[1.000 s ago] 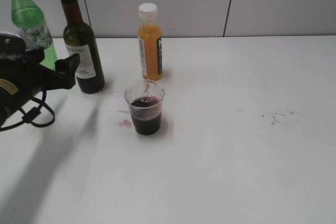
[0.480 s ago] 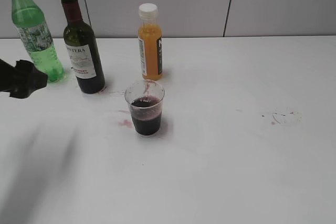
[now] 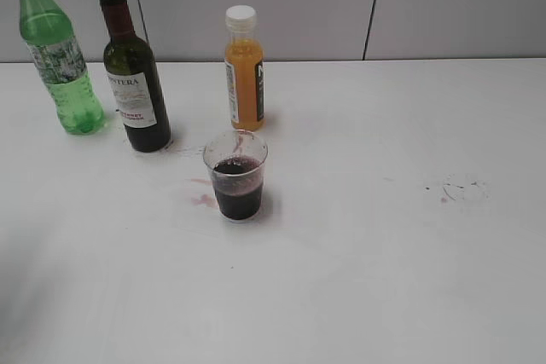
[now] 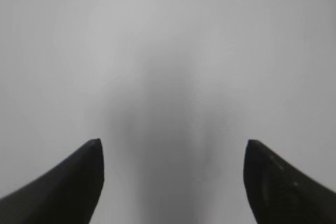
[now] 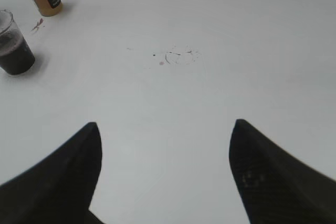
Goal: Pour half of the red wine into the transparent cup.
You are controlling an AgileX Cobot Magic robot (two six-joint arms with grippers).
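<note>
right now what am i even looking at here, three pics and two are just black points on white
A two-armed robot at a white table. One picture looks down from in front: a green bottle, a wine bottle, an orange juice bottle and a clear cup partly filled with red wine. The other two come from cameras on each wrist; the black points are fingertips. The left gripper and right gripper are both open and hold nothing.

The cup (image 3: 235, 176), a small clear tumbler, stands upright left of centre in the exterior view, about half full of dark red wine (image 3: 236, 188). It also shows at the right wrist view's upper left edge.
</note>
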